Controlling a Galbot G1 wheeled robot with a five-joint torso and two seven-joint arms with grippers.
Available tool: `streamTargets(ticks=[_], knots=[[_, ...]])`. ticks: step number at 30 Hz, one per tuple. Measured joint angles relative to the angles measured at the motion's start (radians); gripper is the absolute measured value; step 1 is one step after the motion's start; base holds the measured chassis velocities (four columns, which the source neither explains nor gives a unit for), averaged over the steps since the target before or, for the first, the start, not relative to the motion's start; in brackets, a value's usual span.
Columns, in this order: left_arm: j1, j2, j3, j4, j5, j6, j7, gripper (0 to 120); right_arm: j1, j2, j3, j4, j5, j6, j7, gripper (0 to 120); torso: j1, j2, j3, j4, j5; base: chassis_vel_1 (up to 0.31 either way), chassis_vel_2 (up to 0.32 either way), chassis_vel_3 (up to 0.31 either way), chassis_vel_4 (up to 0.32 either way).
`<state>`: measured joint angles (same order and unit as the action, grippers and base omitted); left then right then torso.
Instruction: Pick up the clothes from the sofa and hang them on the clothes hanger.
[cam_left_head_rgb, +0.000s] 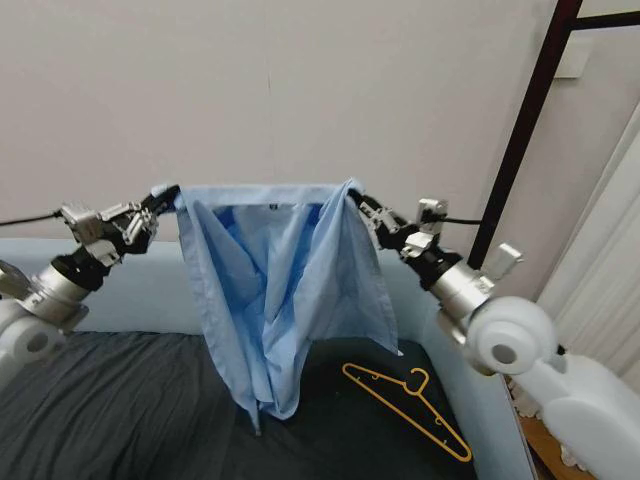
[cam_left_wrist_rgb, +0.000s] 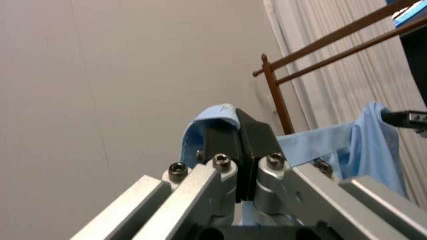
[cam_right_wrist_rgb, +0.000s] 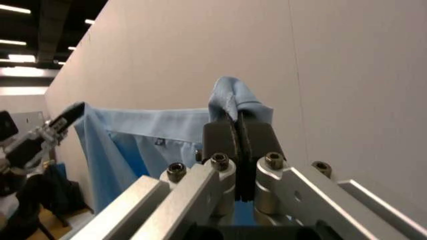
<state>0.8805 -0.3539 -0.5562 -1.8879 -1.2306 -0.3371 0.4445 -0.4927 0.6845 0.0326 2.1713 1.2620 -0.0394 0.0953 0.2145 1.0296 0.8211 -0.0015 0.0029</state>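
We hold the light blue shirt (cam_left_head_rgb: 275, 270) spread between our two arms, in the air above the sofa (cam_left_head_rgb: 100, 400) and in front of the pale wall (cam_left_head_rgb: 300, 80). The left tool (cam_left_head_rgb: 165, 195) is clenched on one top corner of the cloth and the right tool (cam_left_head_rgb: 355, 197) is clenched on the other. Both wrist views show the dark pads pressed together with a fold of blue fabric pinched between them. The top edge runs taut and nearly level from one tool to the other, with the neck label near its middle, and the rest hangs in loose folds. The lowest tip comes down close to the dark seat; we cannot tell whether it touches.

The yellow hanger (cam_left_head_rgb: 405, 395) lies flat on the seat near the sofa's right end, below and to the right of the shirt and apart from it. A dark rack (cam_left_head_rgb: 520, 130) stands beyond that end.

As we judge it, the pick-up is done, since the garment is off the sofa and opened out. The hanging is all left to do. Nothing holds the hanger, the shirt is not on it, and both tools are taken up with the cloth.
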Motion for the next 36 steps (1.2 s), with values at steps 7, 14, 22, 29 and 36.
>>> streamTargets(ticks=[7,14,22,29,36], knots=[[-0.065,0.052,0.003,0.001,-0.050,0.014,0.005,0,-0.025,-0.098,0.050,0.071,-0.006,-0.049,0.063,0,0.000,0.000,0.000,0.0003,0.0001,0.000,0.000,0.000,0.000],[-0.017,0.041,0.002,-0.020,-0.009,0.013,0.014,0,-0.193,-0.211,0.177,0.174,-0.070,-0.261,0.154,0,0.000,0.000,0.000,0.0000,-0.0004,0.000,0.000,0.000,0.000],[0.027,0.014,0.012,-0.080,0.045,0.013,0.018,0,-0.509,-0.323,0.452,0.284,-0.064,-0.297,0.117,0,0.000,0.000,0.000,0.0003,-0.0001,0.000,0.000,0.000,0.000],[0.050,-0.002,-0.037,-0.127,0.045,0.008,0.022,0,-0.747,-0.445,0.861,0.337,0.177,-0.264,0.181,0,0.000,0.000,0.000,-0.0001,-0.0003,0.000,0.000,0.000,0.000],[0.041,-0.003,-0.104,-0.162,-0.001,0.007,0.023,0,-0.754,-0.484,1.019,0.336,0.259,-0.259,0.199,0,0.000,0.000,0.000,0.0002,-0.0002,0.000,0.000,0.000,0.000]])
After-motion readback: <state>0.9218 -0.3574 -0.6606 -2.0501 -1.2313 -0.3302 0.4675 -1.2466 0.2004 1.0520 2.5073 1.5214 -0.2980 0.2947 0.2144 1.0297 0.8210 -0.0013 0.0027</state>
